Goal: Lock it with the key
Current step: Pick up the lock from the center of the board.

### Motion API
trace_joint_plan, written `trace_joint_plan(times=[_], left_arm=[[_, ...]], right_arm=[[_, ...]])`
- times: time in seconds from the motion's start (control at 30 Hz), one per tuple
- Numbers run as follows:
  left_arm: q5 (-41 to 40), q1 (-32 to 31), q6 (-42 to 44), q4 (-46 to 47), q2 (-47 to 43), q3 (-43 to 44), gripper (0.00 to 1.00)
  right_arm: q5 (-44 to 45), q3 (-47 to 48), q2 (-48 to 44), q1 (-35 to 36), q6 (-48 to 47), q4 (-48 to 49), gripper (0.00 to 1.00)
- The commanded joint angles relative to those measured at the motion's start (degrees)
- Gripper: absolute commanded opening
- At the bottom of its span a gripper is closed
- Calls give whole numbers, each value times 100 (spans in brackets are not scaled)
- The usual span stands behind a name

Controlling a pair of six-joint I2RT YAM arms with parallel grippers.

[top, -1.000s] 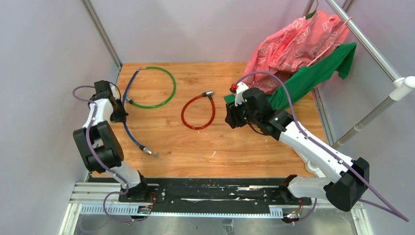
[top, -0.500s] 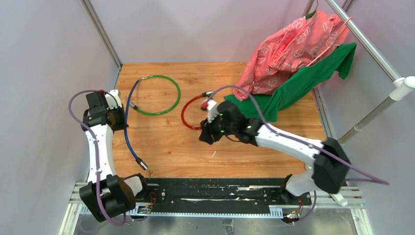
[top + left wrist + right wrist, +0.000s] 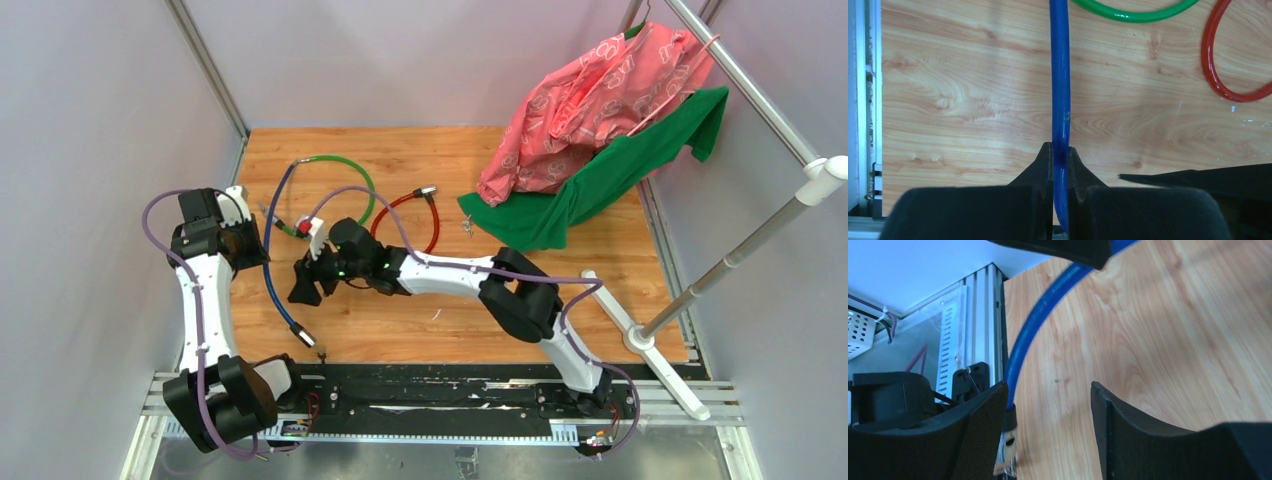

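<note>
Right wrist view shows the right gripper [image 3: 1048,427], jaws spread, just beside the silver end [image 3: 1009,439] of the blue cable [image 3: 1033,325], where the key [image 3: 1006,467] seems to sit, pointing to the near rail [image 3: 978,315], while the left gripper [image 3: 1060,157] pinches that cable.

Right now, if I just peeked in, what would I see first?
Probably the blue cable at the left of the wooden table, pinched in the left gripper, with the right gripper open near its metal end. Then the pink cloth and green cloth draped at the far right corner.
</note>
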Motion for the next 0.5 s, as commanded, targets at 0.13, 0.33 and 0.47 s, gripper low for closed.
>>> trace_joint_plan(times=[0.13,0.33,0.47], left_arm=[[321,-20,-220,-3,-135,180,0],[300,-20,-228,0,-127,168,0],[277,-20,-194,-5,-110,199,0]], right_arm=[[-190,812,771,451,-3,117,66],[-452,1187,1173,551,-41,-271,54],[-582,1190,993,548,-232,-492,21]])
